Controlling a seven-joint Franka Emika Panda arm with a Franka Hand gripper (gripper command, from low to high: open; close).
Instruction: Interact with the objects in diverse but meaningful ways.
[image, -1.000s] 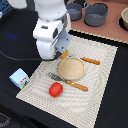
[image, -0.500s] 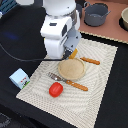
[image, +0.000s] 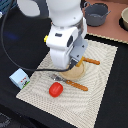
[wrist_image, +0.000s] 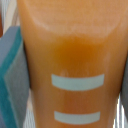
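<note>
On the exterior view's left, the carton (image: 20, 78) sits off the mat (image: 107, 90), the tomato (image: 55, 89) beside the fork (image: 70, 82). The gripper (image: 74, 64) partly hides the plate (image: 75, 72); its jaws are a little apart. Descending blind, it could knock the fork.

A lab-style tabletop: black bench (image: 107, 95), beige placemat (image: 95, 87), toy food, 2 grey pots (image: 97, 14)

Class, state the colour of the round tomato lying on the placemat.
Red; the tomato shows best in the exterior view.
</note>
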